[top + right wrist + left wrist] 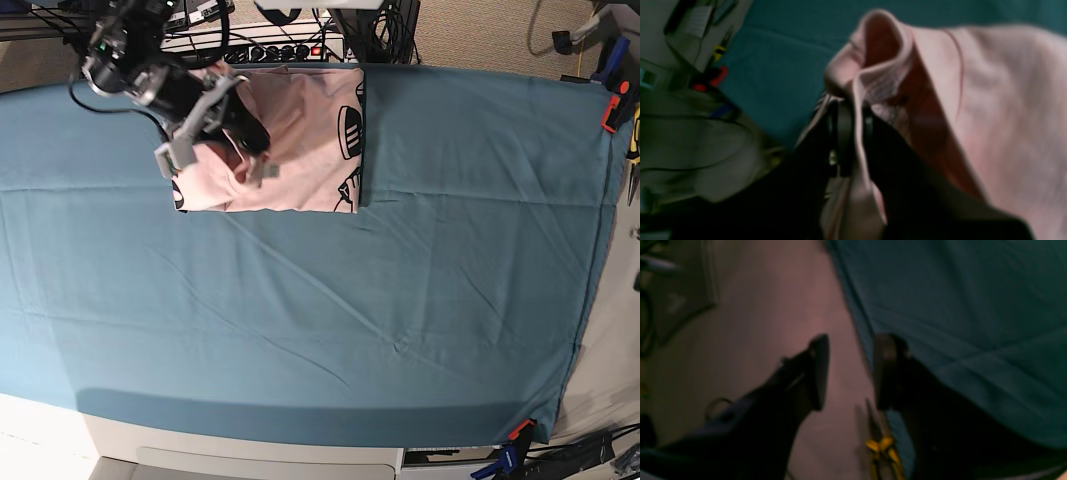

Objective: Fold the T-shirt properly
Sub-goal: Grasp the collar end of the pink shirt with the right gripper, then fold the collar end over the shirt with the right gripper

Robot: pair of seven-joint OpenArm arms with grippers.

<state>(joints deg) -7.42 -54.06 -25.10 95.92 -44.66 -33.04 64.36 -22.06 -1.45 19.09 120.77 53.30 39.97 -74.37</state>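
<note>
T-shirt: the large pale pink cotton T-shirt (pixel 295 140) is lying folded into a rough rectangle at the far edge of the table, left of centre in the base view, with bits of black lettering showing along its right and left edges.

Cloth sheet: the wide teal cloth sheet (pixel 350 290) is covering the table and lying creased under the shirt; orange clamps (pixel 612 108) are gripping it at the far right corner and the near right corner.

Right gripper: the right gripper (pixel 853 133) is sitting over the left part of the shirt, its jaws pressed nearly together and pinching a thin pink fold of the fabric between them; in its wrist view a hem is looping up just above the fingertips.

Left gripper: the left gripper (pixel 848 371) is not showing in the base view; in its own wrist view the two dark fingers (pixel 818 370) are standing clearly apart with nothing between them, hanging over the sheet's edge where teal cloth is meeting a pale pinkish-grey surface.

Yellow tool: a blurred yellow-handled tool (pixel 882 453) is lying beside that sheet edge, below the fingers in the left wrist view.

Background: black cables and electronics (pixel 270 40) are crowding the space just beyond the shirt.
</note>
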